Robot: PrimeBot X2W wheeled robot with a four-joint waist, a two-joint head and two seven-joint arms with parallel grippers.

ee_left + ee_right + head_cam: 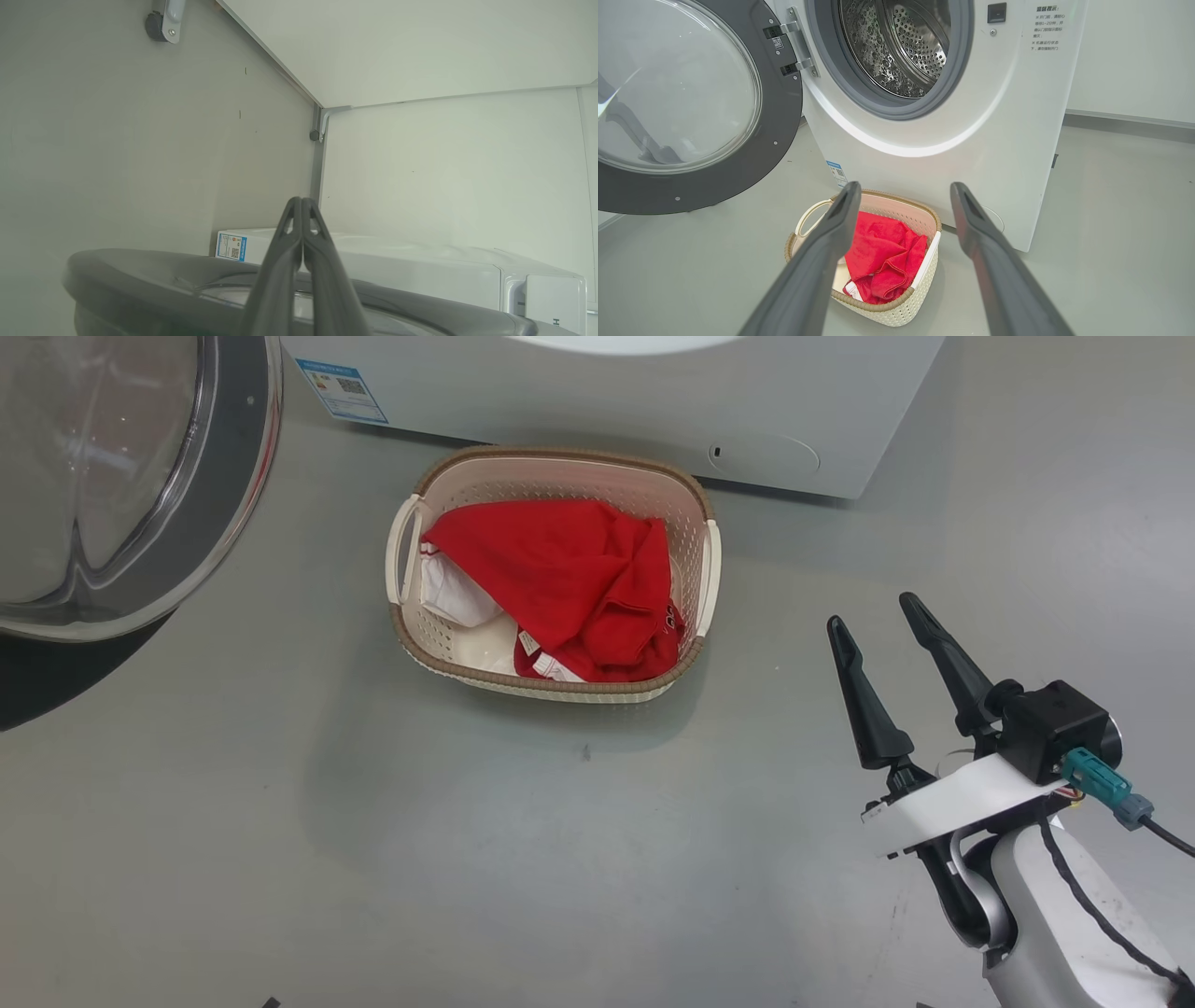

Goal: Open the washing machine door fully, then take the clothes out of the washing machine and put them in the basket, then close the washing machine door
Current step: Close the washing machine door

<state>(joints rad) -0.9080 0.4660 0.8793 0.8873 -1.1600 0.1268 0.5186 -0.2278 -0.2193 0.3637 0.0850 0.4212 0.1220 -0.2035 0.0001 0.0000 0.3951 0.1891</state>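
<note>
The washing machine door (219, 476) stands swung wide at the upper left, its black rim (777, 116) around clear glass. The white washing machine (1017, 116) shows a bare steel drum (901, 46). In front of it on the floor sits the cream basket (560, 460), holding red clothes (560, 569) over a white garment (457, 599). My right gripper (870, 610) hovers open and bare to the right of the basket, which shows between its fingers (822, 261). My left gripper (302, 199) is shut on nothing, just above the door's rim (140, 270). Its dark fingers (649, 149) show through the glass.
The grey floor (467, 859) spreads around the basket. A blue label (341, 387) and a round service flap (761, 457) mark the machine's lower front. White walls stand behind and beside the machine, and a caster (156, 25) rests on the floor off to the side.
</note>
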